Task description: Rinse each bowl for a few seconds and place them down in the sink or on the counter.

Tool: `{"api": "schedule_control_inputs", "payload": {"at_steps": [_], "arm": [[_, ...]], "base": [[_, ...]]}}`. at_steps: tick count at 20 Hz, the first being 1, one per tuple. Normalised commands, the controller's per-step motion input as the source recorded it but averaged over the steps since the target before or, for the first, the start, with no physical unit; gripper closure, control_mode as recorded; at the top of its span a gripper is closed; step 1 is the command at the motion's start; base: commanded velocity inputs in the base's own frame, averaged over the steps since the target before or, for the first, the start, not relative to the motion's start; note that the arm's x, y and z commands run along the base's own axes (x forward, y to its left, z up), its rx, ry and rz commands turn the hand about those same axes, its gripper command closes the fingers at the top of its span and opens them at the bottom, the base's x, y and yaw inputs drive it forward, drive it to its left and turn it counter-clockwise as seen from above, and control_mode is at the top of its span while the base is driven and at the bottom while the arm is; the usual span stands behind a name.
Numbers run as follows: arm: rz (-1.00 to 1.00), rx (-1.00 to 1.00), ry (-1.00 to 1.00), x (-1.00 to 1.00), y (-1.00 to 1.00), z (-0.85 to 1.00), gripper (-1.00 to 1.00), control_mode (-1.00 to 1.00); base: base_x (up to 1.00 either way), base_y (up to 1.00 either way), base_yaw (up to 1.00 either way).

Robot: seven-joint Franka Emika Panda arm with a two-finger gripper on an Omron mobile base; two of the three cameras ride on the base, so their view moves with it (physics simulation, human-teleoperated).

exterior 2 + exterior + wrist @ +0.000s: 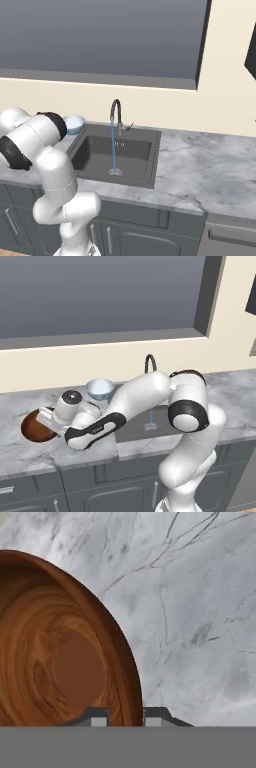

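Brown wooden bowl sits on our marbled table left of the sink, our end effector pinches its rim, pale blue bowl rests behind, water runs from the faucet.

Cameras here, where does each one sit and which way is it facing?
Left base view: behind the arm's left, facing the counter, brown bowl and pale bowl; the arm crosses it.
Right base view: behind its right, facing the sink and running faucet; arm at left.
Hand view: looks down the gripper, fingertips astride the brown bowl's rim.
Base views share sink, faucet and pale bowl.
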Motion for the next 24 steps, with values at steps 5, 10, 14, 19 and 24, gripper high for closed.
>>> {"api": "schedule_control_inputs", "payload": {"at_steps": [5, 10, 14, 19, 24], "arm": [[-0.29, -0.05, -0.06, 0.0, -0.16, 0.85, 1.0, -1.0], [-0.28, -0.07, -0.02, 0.0, -0.26, 0.8, 1.0, -1.0], [-0.33, -0.1, 0.0, 0.0, -0.22, 0.61, 1.0, -1.0], [-0.3, -0.07, 0.0, -0.08, -0.33, 0.43, 1.0, -1.0], [-0.21, 0.0, 0.0, -0.44, -0.5, 0.09, 1.0, -1.0]], "base": [[0.0, 0.0, 0.0], [0.0, 0.0, 0.0], [0.0, 0.0, 0.0], [0.0, 0.0, 0.0], [0.0, 0.0, 0.0]]}}
